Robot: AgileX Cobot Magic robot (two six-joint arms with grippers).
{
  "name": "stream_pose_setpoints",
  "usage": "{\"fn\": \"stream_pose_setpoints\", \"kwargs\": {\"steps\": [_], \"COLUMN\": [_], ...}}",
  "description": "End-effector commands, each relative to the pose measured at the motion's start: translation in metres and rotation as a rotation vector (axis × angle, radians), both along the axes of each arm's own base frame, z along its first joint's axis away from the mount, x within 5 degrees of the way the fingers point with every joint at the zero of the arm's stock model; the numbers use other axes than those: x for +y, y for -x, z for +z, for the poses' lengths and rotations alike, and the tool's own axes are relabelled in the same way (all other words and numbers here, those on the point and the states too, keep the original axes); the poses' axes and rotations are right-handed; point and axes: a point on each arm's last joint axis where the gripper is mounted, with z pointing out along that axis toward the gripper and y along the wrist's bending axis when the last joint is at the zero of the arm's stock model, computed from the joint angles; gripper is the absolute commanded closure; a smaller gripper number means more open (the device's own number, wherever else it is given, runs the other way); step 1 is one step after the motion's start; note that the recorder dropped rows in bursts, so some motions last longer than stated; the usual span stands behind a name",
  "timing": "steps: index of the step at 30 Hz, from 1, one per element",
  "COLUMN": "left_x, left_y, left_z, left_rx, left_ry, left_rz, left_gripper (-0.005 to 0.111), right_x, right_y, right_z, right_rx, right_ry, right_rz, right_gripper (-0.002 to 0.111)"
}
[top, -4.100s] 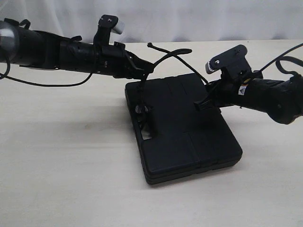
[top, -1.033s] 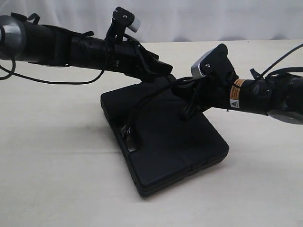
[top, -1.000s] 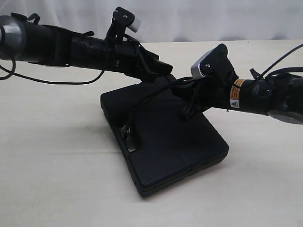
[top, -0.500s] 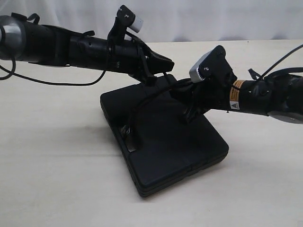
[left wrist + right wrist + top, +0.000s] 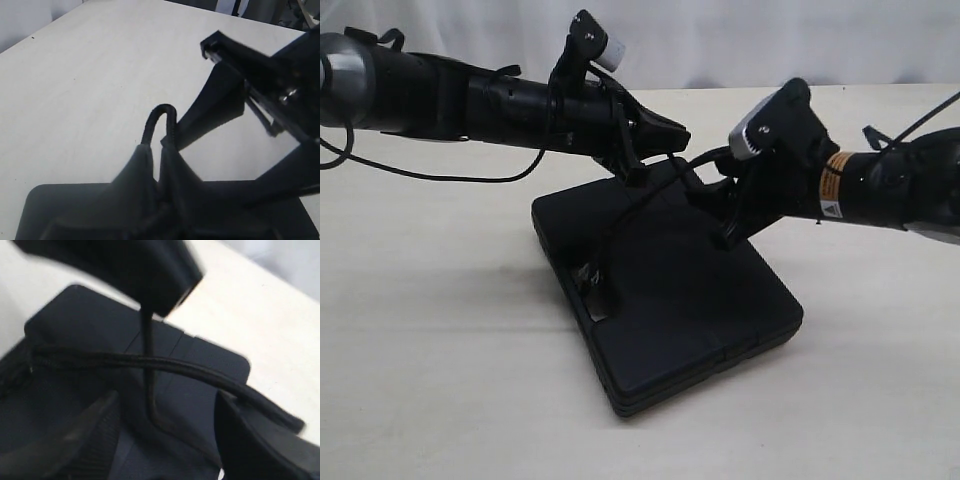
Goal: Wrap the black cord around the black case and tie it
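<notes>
We see the case (image 5: 690,310) lying flat in the middle of the worktop (image 5: 440,330), its long axis running from 11 o'clock to 5 o'clock in the exterior view. The left pincer (image 5: 668,133) is clamped on the cord (image 5: 620,212); its wrist view shows a short bend of cord poking out past the closed fingers (image 5: 137,165). From that grip the cord drops toward 5 o'clock, toward the right pincer; another strand crosses it and runs to the handle slot (image 5: 592,285), where it bunches. The right pincer (image 5: 718,210) hovers over the case at about 4 o'clock from the left one, just beside it, jaws apart and holding nothing. In its wrist view the cord runs crosswise past the fingertips, from one finger toward the other. We judge the right arm nearer that strand, so it would have to turn before closing on it.
</notes>
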Motion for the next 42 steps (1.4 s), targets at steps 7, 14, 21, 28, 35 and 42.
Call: {"fn": "stream_pose_setpoints", "kwargs": {"steps": [7,14,21,28,35,42], "left_x": [0.0,0.0,-0.002,-0.006,-0.007,-0.007], "left_y": [-0.001,-0.001,0.0,0.009,0.012,0.013], "left_z": [0.004,0.004,0.004,0.01,0.012,0.011], "left_rx": [-0.013,-0.013,-0.012,-0.001,0.001,-0.004], "left_ry": [0.017,0.017,0.017,0.099,0.117,0.103], "left_rz": [-0.01,-0.01,-0.014,-0.109,-0.143,-0.165], "left_gripper": [0.107,0.107,0.107,0.107,0.107,0.102], "right_x": [-0.012,0.003,0.007,0.006,0.008,-0.004], "right_y": [0.005,0.007,-0.01,-0.028,-0.032,-0.041], "right_z": [0.026,0.027,-0.008,-0.02,-0.023,-0.001], "right_rx": [0.008,0.01,0.059,0.049,0.012,-0.108], "right_ry": [0.014,-0.133,-0.071,-0.07,-0.096,-0.124], "right_rz": [-0.145,-0.022,0.012,-0.063,-0.055,-0.222], "right_gripper": [0.054,0.054,0.054,0.054,0.103,0.104]}}
